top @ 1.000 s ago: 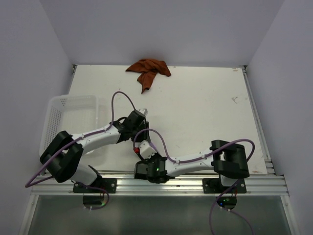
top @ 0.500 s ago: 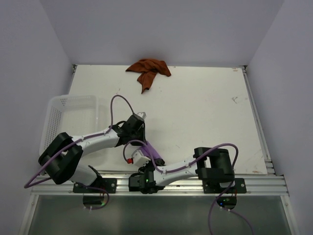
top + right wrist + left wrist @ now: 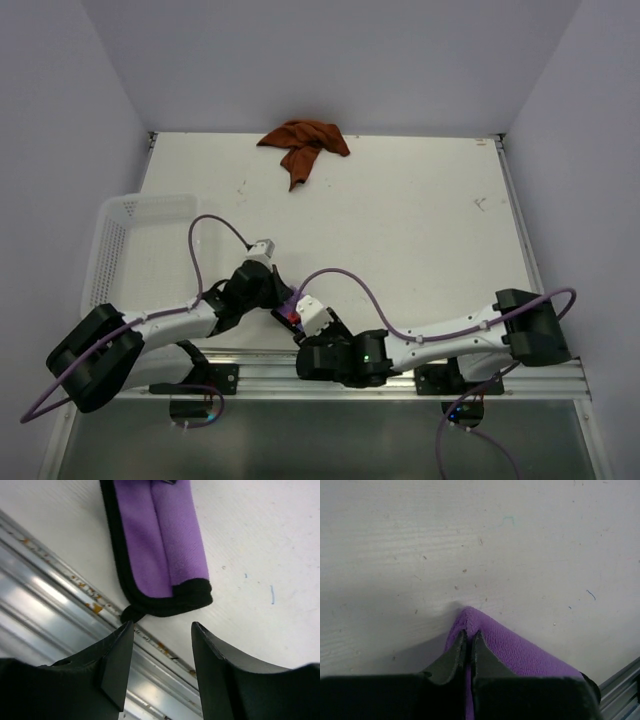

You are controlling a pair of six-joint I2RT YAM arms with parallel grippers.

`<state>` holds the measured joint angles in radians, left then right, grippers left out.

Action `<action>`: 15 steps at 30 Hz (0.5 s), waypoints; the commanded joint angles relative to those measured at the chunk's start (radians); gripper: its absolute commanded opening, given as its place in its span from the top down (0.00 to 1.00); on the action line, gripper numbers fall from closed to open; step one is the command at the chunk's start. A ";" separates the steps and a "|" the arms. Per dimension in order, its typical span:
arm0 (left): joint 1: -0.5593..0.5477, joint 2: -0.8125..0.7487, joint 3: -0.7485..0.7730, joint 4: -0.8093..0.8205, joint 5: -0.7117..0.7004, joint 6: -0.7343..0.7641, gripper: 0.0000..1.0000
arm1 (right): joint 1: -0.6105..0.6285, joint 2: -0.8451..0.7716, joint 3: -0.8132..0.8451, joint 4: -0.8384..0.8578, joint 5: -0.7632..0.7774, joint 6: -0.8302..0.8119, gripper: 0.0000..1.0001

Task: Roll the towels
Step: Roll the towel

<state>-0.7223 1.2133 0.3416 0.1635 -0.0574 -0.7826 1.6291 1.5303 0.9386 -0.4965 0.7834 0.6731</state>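
Note:
The purple towel (image 3: 162, 540) lies folded into a narrow strip with black edging, close to the table's near edge (image 3: 289, 311). My left gripper (image 3: 469, 635) is shut, pinching a raised ridge of the purple towel (image 3: 520, 650) between its fingertips. My right gripper (image 3: 161, 626) is open and sits just short of the strip's black end, touching nothing. In the top view both grippers meet over the towel, the left gripper (image 3: 279, 301) from the left and the right gripper (image 3: 301, 326) from below. The rust orange towel (image 3: 305, 143) lies crumpled at the table's far edge.
A white perforated basket (image 3: 120, 215) stands at the table's left edge, beside the left arm. The aluminium rail (image 3: 60, 605) of the near edge runs right under the right gripper. Purple cables loop above both arms.
The right gripper has opened and let go of the purple towel. The left gripper has closed on it. The left arm has shifted left and toward the near edge, the right arm to the right.

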 commanded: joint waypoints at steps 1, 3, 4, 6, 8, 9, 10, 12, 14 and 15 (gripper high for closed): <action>0.004 -0.037 -0.087 0.143 -0.099 0.005 1.00 | -0.026 -0.126 -0.069 0.179 -0.126 -0.006 0.46; 0.003 -0.058 -0.125 0.204 -0.111 0.008 1.00 | -0.052 -0.183 -0.116 0.242 -0.176 0.003 0.45; 0.003 -0.066 -0.137 0.226 -0.111 0.008 1.00 | -0.090 -0.199 -0.135 0.262 -0.203 0.009 0.44; -0.002 -0.093 -0.167 0.290 -0.113 0.009 1.00 | -0.138 -0.238 -0.201 0.338 -0.294 0.034 0.43; -0.005 -0.115 -0.203 0.333 -0.111 0.016 1.00 | -0.225 -0.298 -0.282 0.425 -0.393 0.057 0.43; -0.005 -0.121 -0.213 0.364 -0.110 0.014 1.00 | -0.250 -0.314 -0.303 0.449 -0.418 0.059 0.43; -0.006 -0.123 -0.229 0.387 -0.099 0.014 1.00 | -0.300 -0.334 -0.331 0.464 -0.443 0.062 0.42; -0.006 -0.118 -0.242 0.442 -0.088 0.014 1.00 | -0.343 -0.343 -0.343 0.484 -0.499 0.056 0.42; -0.008 -0.110 -0.259 0.481 -0.068 0.016 1.00 | -0.383 -0.357 -0.350 0.489 -0.513 0.051 0.42; -0.009 -0.106 -0.260 0.501 -0.065 0.017 1.00 | -0.399 -0.361 -0.354 0.490 -0.533 0.049 0.42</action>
<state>-0.7235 1.1004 0.0998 0.5198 -0.1154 -0.7834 1.2636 1.2064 0.5880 -0.1127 0.3599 0.7120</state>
